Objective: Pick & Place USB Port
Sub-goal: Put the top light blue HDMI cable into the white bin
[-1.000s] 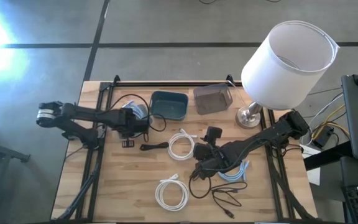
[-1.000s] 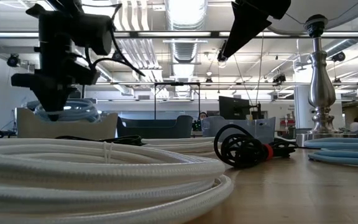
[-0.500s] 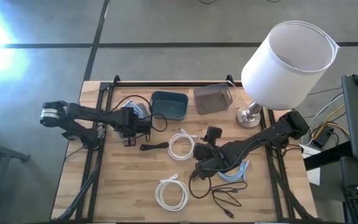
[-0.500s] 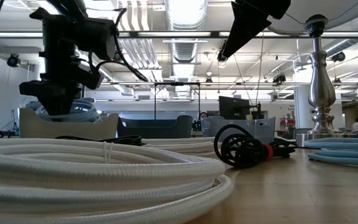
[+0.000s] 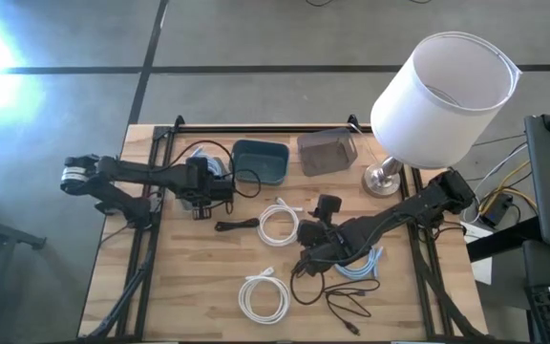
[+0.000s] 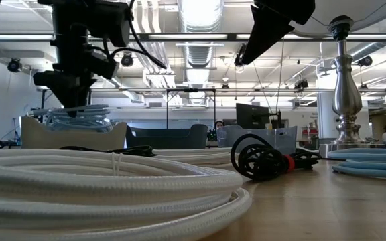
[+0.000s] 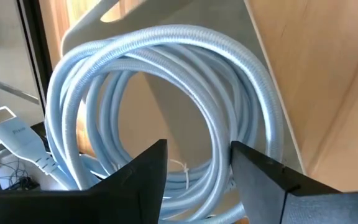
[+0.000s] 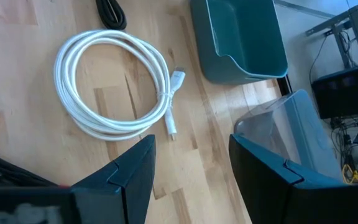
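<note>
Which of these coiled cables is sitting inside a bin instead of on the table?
The light blue cable coil under the left gripper lies in a pale bin. The white coils lie on the bare wood.

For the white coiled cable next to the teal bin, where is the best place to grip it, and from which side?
Grip the white coiled cable from above, probably across its bundled strands where the tie gathers them near the plug. It lies flat on the wooden table, so only a top approach lets the fingers straddle the strands.

White cable coil (image 8: 112, 84) on table (image 8: 30, 118) — teal bin (image 8: 241, 40) beside
</note>
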Available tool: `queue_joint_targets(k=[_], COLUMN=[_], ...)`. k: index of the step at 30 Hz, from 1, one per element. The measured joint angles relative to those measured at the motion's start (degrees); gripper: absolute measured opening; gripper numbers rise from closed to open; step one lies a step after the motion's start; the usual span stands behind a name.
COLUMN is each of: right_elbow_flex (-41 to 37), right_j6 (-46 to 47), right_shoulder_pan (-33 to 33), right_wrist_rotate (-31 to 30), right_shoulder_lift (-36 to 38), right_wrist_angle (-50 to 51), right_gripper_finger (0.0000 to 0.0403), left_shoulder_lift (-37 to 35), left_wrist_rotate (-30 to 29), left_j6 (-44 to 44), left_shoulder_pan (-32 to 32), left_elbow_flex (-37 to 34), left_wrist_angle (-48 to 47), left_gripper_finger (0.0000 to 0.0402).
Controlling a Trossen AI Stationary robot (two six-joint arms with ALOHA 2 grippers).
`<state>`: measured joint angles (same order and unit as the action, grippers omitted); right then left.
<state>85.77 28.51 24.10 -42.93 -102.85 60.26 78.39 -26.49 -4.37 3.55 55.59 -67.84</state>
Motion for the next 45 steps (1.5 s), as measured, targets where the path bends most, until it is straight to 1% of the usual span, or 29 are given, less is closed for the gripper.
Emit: queue_joint_targets(k=[3,7,14,21,24,26,28,30,32,34,36,38,40,42,45], right_elbow_flex=[-0.4,-0.8,-0.9,-0.9,-0.9,-0.9,-0.9,-1.0,-1.5,-2.4,-3.4,-4.3,-4.8,-5.6,-7.7], right_j6=[0.0,0.0,0.0,0.0,0.0,0.0,0.0,-0.3,-2.4,-6.3,-10.9,-15.4,-19.0,-22.2,-26.5], right_shoulder_pan=[0.0,0.0,0.0,0.0,0.0,0.0,0.0,0.0,-0.4,-1.3,-2.2,-2.9,-3.2,-3.6,-5.3], right_wrist_rotate=[1.0,2.8,2.9,3.1,3.1,3.1,3.1,3.0,2.4,2.5,3.5,6.1,8.5,9.0,9.1], right_shoulder_lift=[0.0,0.0,0.0,0.0,0.0,0.0,0.0,0.0,0.0,0.0,0.0,0.0,0.0,0.0,-0.2], right_wrist_angle=[-0.6,-0.9,-1.2,-1.3,-1.4,-1.5,-2.2,-3.7,-7.9,-15.6,-22.9,-28.8,-33.0,-38.2,-50.3], right_gripper_finger=[0.0201,0.0201,0.0201,0.0201,0.0201,0.0201,0.0201,0.0201,0.0201,0.0201,0.0201,0.0201,0.0201,0.0201,0.0201], left_shoulder_lift=[0.0,0.3,1.1,0.6,0.3,0.4,0.3,-0.2,-0.4,-0.3,-0.3,-0.4,-0.4,-0.5,-0.5], left_wrist_rotate=[0.0,1.8,0.6,-0.4,-0.3,-0.2,-3.6,-7.2,-6.7,-7.0,-9.4,-9.8,-7.9,-4.8,-3.2], left_j6=[0.0,-0.3,-0.2,-1.8,-0.3,0.8,-1.7,-4.8,-3.0,-0.7,-3.2,-5.6,-4.1,-1.2,-0.7], left_shoulder_pan=[0.0,0.1,0.1,-0.7,-0.4,-0.2,-0.6,-0.7,-0.5,-0.6,-1.0,-1.1,-1.2,-1.3,-1.3], left_elbow_flex=[-0.3,-1.9,-2.6,2.3,2.5,2.5,2.6,2.7,2.8,2.8,3.4,3.6,3.6,3.6,3.7], left_wrist_angle=[0.2,0.4,0.2,-2.2,-0.7,-2.9,-8.0,-8.6,-7.1,-7.3,-7.5,-6.0,-3.5,-2.5,-2.6], left_gripper_finger=[0.0179,0.0179,0.0188,0.0208,0.0208,0.0209,0.0209,0.0209,0.0209,0.0208,0.0207,0.0207,0.0207,0.0207,0.0207])
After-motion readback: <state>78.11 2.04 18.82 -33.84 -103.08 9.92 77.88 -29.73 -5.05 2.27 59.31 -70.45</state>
